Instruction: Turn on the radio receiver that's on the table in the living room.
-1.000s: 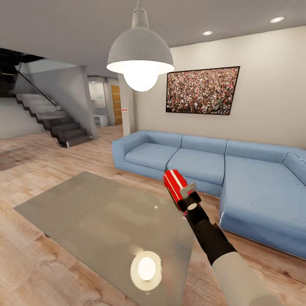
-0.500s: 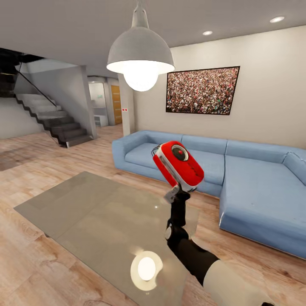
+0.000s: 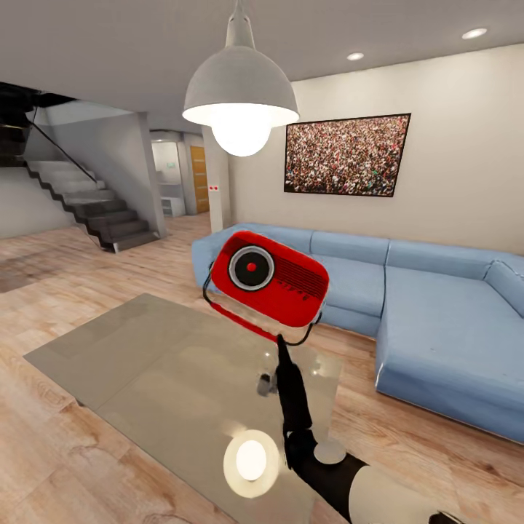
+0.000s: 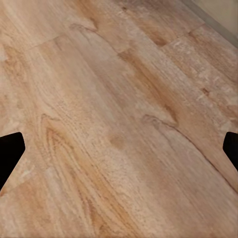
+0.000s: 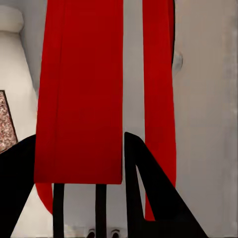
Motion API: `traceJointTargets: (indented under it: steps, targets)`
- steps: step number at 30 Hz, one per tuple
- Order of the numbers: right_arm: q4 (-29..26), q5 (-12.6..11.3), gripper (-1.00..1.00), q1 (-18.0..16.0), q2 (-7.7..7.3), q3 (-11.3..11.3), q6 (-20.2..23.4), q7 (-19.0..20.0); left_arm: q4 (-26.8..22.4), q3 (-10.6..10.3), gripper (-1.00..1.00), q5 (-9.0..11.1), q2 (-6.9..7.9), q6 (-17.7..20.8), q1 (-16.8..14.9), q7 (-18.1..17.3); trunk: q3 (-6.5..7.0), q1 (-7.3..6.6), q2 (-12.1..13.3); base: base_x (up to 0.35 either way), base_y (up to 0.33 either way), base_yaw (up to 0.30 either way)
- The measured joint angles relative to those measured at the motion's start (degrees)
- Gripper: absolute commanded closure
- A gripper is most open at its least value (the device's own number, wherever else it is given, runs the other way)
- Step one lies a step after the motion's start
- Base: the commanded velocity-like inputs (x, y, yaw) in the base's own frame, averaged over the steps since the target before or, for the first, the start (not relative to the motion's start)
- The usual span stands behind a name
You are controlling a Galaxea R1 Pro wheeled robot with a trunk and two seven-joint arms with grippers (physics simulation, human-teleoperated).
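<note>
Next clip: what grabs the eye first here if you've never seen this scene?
The bright-red radio receiver, held aloft above the glossy table by the right gripper, its round dial facing the camera. Behind it runs the blue L-shaped sofa, and a lit white pendant lamp hangs overhead, mirrored in the tabletop.

A white dome pendant lamp (image 3: 240, 94) hangs lit at the top centre, near the camera. On the far beige wall to the right hangs a framed crowd picture (image 3: 347, 155), with two recessed ceiling lights (image 3: 474, 33) above it. Beneath the picture a blue L-shaped sofa (image 3: 437, 320) runs along the wall and turns nearer at the right. Far left, a dark staircase (image 3: 91, 207) climbs leftward; beyond it stands a wooden door (image 3: 199, 179). Light wood floor (image 4: 119, 119) spreads throughout.
</note>
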Motion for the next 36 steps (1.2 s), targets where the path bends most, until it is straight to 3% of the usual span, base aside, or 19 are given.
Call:
traceJointTargets:
  steps: [5, 12, 16, 19, 25, 28, 29, 36]
  targets:
    - [4.13, 4.77, 1.0, 0.0, -0.01, 0.29, 0.85, -4.07, 0.0, 0.0, -1.0, 0.0, 0.0, 0.0, 0.0, 0.0, 0.0, 0.0, 0.0, 0.0, 0.0, 0.0]
    - [9.18, 5.54, 1.0, -0.01, 0.0, 0.03, 1.05, -8.15, 0.0, 0.01, -1.0, 0.0, 0.0, 0.0, 0.01, 0.0, 0.0, 0.0, 0.0, 0.0, 0.0, 0.0]
    - [10.62, 6.3, 1.0, 1.39, 0.43, 2.23, 0.93, -9.39, -1.31, -0.27, -1.0, -0.09, -1.3, -0.89, 0.06, -0.77, -0.01, 0.0, 0.0, 0.0, 0.0, 0.0]
    - [11.7, 6.89, 1.0, 1.96, -0.25, 3.83, 1.04, -10.34, -2.29, -0.27, -1.0, -0.15, -2.27, -1.22, -0.1, -0.72, -0.01, 0.0, 0.0, 0.0, 0.0, 0.0]
    - [13.84, 7.78, 1.0, 2.02, -1.02, 3.84, 1.04, -11.89, -2.96, -0.23, -1.0, -0.15, -4.22, -1.46, -0.17, -1.12, -0.01, 0.0, 0.0, 0.0, 0.0, 0.0]
    - [13.83, 7.78, 1.0, 2.0, -1.06, 3.0, 1.04, -11.9, -3.3, -0.19, -1.0, -0.17, -4.19, -1.42, -0.17, -1.69, 0.0, 0.0, 0.0, 0.0, 0.0, 0.0]
    - [13.81, 7.77, 1.0, 2.01, -1.14, 2.85, 1.07, -11.9, -3.62, -0.18, 1.0, -0.17, -4.17, -1.37, -0.17, -1.71, 0.0, 0.0, 0.0, 0.0, 0.0, 0.0]
    - [13.77, 7.64, 1.0, 2.01, -1.41, 2.55, 3.62, -11.9, -5.89, -0.97, 1.0, -0.54, -4.83, 0.19, -0.17, -1.56, 0.0, 0.0, 0.0, 0.0, 0.0, 0.0]
